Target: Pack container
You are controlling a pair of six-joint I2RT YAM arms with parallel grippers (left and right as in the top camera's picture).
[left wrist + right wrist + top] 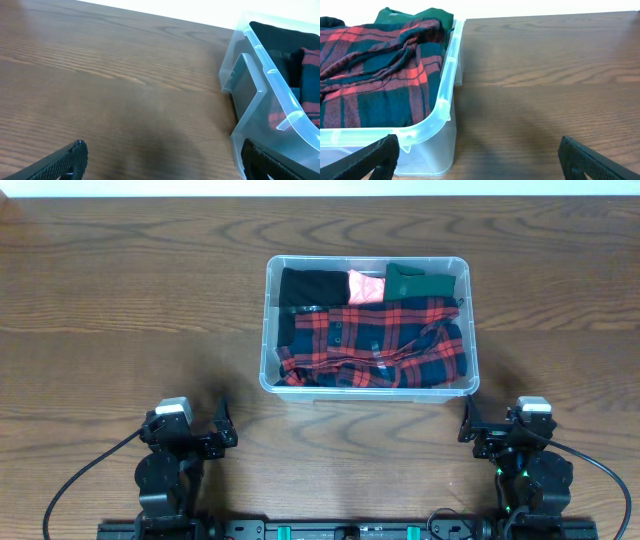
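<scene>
Container (270, 330): sitting mid-table (120, 300), holding a red plaid shirt (380, 340).
Left gripper (162, 155): hovering with jaws spread wide, gripping nothing; container lying at its one o'clock.
Right gripper (477, 147): likewise gaping, holding nothing; container lying at its eleven o'clock.

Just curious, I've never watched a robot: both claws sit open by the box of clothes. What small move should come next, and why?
Probably the right claw reaches in to press the plaid shirt down: it lies rumpled near the rim of the box, and no clothes lie outside.
</scene>
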